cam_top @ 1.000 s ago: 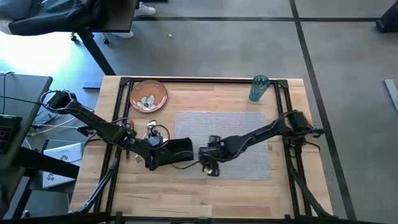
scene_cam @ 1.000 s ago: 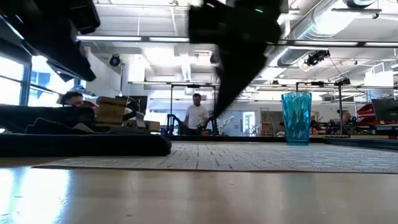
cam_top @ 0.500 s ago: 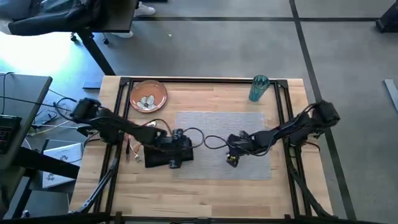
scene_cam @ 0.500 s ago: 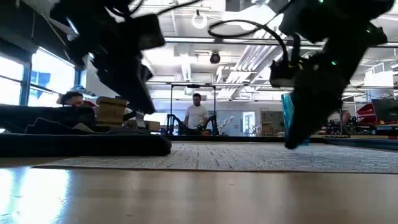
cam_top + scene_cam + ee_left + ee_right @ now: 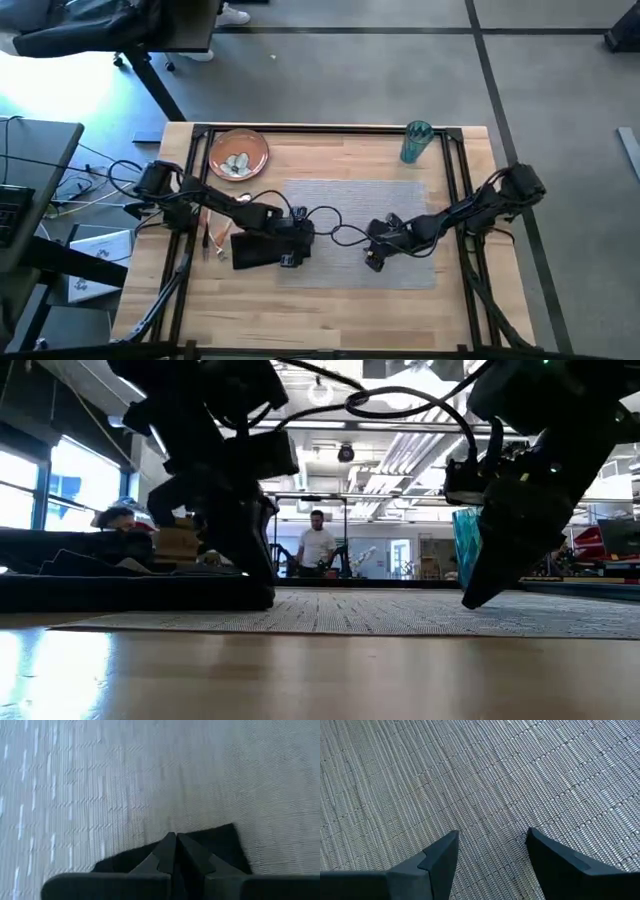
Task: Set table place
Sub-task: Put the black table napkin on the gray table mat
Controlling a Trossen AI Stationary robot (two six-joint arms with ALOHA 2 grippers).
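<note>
A black napkin (image 5: pixel 255 248) lies flat across the left edge of the grey placemat (image 5: pixel 400 200); in the low view it is a low dark band (image 5: pixel 120 592). My left gripper (image 5: pixel 288 260) is shut and stands down at the napkin's right end (image 5: pixel 262 595). My right gripper (image 5: pixel 375 262) is open and hangs just over the middle of the placemat (image 5: pixel 470 770), with nothing between its fingers. An orange-brown plate (image 5: pixel 238 155) sits at the far left. A teal cup (image 5: pixel 416 142) stands at the far right. My left gripper has its shut fingertips (image 5: pixel 175 840) on the napkin's edge (image 5: pixel 220 842), near a corner that lies on the placemat. The fingers slant down from above. The napkin stays flat under them. Whether any cloth is caught between the tips, I cannot tell.
Orange-handled cutlery (image 5: pixel 207 235) lies to the left of the napkin, by the black rail. Something pale lies in the plate. Bare wood runs along the table's near edge (image 5: pixel 320 320). A person (image 5: pixel 317 545) stands in the room beyond the table.
My left gripper has gone toward the table's right edge along the napkin and come down at its right end. My right gripper has drawn away from the napkin toward the right, to the middle of the placemat. The napkin has kept its place.
</note>
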